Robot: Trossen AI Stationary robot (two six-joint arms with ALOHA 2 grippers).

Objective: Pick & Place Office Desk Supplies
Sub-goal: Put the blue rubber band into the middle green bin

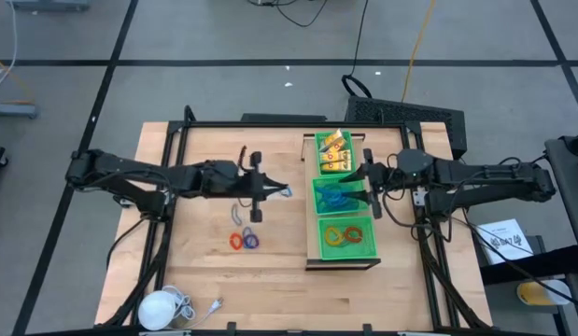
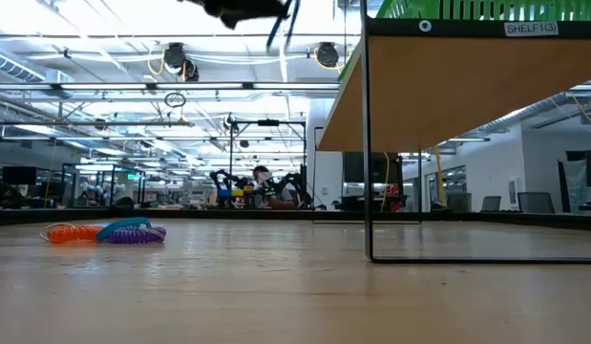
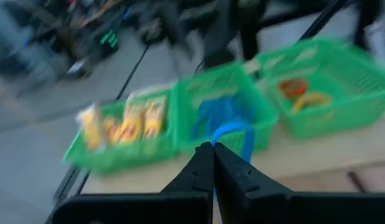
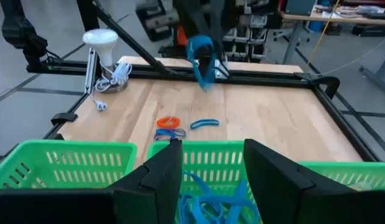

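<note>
My left gripper (image 1: 275,191) hangs above the middle of the table, just left of the shelf, shut on a thin blue ring (image 4: 201,53). My right gripper (image 4: 208,168) is open over the middle green tray (image 1: 318,207), which holds blue pieces (image 1: 337,196). The far tray holds yellow packets (image 1: 332,152). The near tray holds red and orange rings (image 1: 347,235). On the table lie an orange ring (image 4: 168,122), a purple ring (image 1: 252,240) and a blue piece (image 4: 204,123). My left gripper pinches the blue ring between its two shut fingers (image 3: 201,163). The loop (image 3: 236,132) sticks out past the fingertips. The ring is lifted clear of the table and hangs below the fingers (image 4: 208,68).
The three green trays sit in a row on a raised wooden shelf (image 2: 448,86) on thin black legs, at the table's right. A white round object with a cord (image 1: 162,306) lies at the near left corner. Black frame rails (image 1: 167,215) run along the table's edges.
</note>
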